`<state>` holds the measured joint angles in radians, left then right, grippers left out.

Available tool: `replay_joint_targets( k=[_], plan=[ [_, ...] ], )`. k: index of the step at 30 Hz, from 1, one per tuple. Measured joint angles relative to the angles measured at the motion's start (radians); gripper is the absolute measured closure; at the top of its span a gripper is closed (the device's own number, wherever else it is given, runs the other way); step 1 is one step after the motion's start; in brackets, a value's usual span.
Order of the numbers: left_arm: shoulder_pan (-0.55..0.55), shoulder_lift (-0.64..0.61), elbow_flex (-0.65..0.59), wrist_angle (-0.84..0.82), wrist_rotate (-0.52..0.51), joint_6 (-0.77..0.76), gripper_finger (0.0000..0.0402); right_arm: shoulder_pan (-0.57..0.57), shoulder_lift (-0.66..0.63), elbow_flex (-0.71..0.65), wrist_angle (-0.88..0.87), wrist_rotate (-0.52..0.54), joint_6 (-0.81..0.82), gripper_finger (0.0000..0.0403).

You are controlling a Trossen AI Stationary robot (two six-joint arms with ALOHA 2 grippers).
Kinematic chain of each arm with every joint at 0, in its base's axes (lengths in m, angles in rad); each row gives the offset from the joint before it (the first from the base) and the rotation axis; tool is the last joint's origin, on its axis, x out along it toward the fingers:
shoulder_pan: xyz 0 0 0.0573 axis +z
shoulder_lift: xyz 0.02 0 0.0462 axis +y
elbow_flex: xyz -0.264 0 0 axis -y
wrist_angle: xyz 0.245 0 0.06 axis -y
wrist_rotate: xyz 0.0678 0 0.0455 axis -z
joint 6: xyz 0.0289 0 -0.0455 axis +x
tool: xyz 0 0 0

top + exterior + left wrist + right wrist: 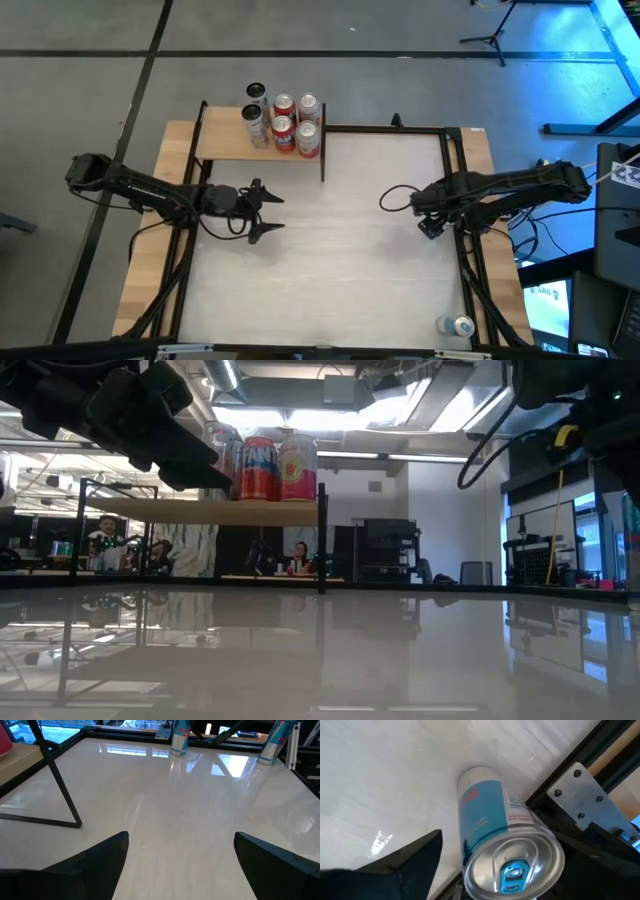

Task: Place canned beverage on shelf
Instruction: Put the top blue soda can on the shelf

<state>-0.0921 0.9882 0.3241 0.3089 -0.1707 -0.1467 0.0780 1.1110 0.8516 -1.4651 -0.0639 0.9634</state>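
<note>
A blue and silver can (487,815) stands upright on the tabletop beside the black frame at the right edge; it also shows in the left wrist view (180,737). My right gripper (431,227) hangs open right above it, one finger (407,865) to one side of the can; I see no touch. The shelf (225,142), a tan board on a black frame, stands at the far left and carries several cans (285,122), also seen in the low view (260,468). My left gripper (272,211) is open and empty in front of the shelf.
A second can (462,325) stands at the table's near right corner and also shows in the left wrist view (272,742). The shelf's black leg (62,785) stands close to my left gripper. A black frame (455,180) runs along the table's right side.
</note>
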Motion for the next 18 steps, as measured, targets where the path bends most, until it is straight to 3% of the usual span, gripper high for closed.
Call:
replay_joint_targets(
  k=[9,18],
  plan=[
    [0.0,0.0,0.0,0.0,0.0,0.0,0.005,0.0,-0.001,-0.011,0.006,-0.035,-0.005,0.0185],
    [0.0,0.0,0.0,0.002,0.0,0.0,0.005,0.001,0.007,0.013,0.093,-0.006,-0.057,0.0185]
  ],
)
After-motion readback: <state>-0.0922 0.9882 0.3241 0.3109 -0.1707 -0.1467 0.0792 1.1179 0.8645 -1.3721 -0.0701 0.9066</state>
